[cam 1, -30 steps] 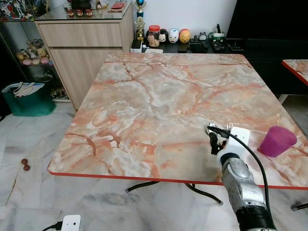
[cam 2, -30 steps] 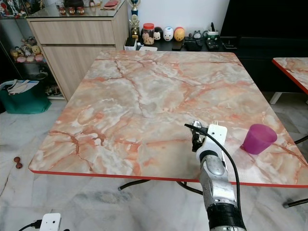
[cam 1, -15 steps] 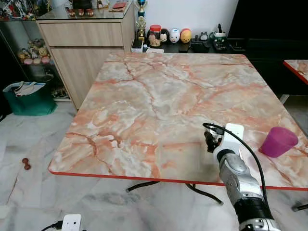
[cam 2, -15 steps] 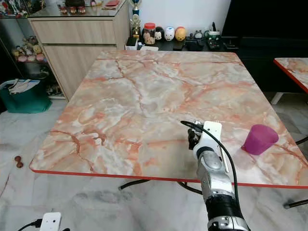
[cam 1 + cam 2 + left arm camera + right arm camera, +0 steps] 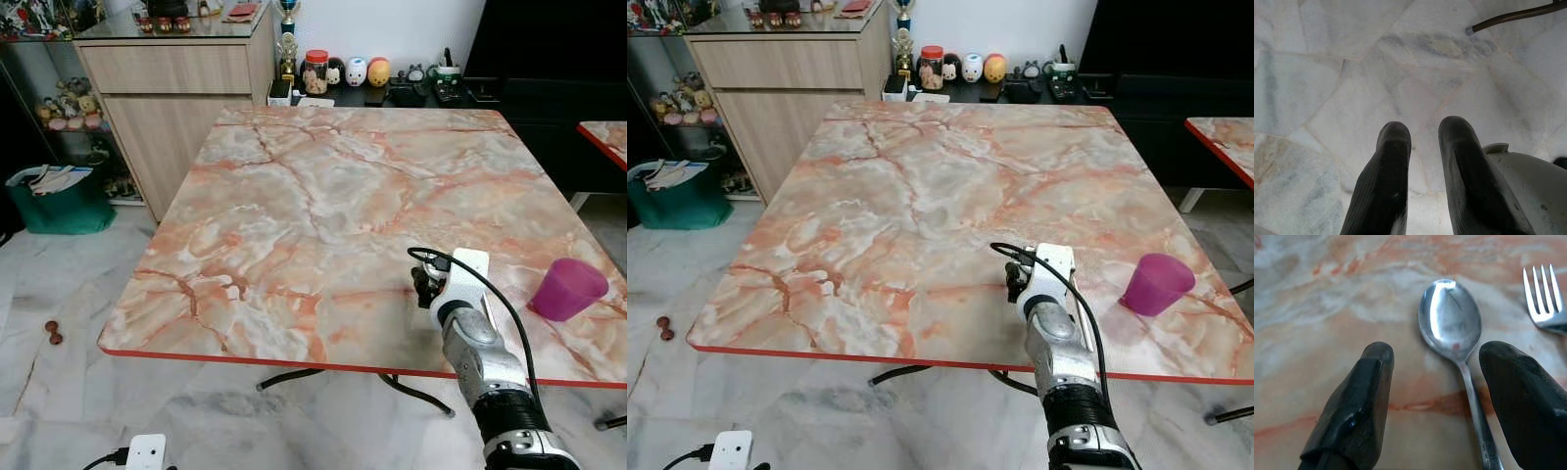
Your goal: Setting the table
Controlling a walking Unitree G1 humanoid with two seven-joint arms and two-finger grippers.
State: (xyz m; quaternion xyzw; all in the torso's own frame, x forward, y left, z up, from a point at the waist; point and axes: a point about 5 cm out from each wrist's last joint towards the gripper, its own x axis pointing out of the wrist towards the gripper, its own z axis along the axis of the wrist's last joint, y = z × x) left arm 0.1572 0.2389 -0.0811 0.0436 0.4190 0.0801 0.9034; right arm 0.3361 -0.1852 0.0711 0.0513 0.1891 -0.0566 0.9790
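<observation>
Two utensils on the marble table (image 5: 294,206) – spoon (image 5: 1452,323) and fork (image 5: 1545,298) at 3 o'clock of it. Right gripper (image 5: 1442,401) fingers apart, straddling the spoon handle. Thin, stiff, slick steel – likely best pinched mid-handle. Left gripper (image 5: 1422,142) idle over floor, fingers slightly apart.

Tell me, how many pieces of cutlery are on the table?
2: a spoon lying between the open right gripper's fingers, and a fork beside it. The arm may hide more.
</observation>
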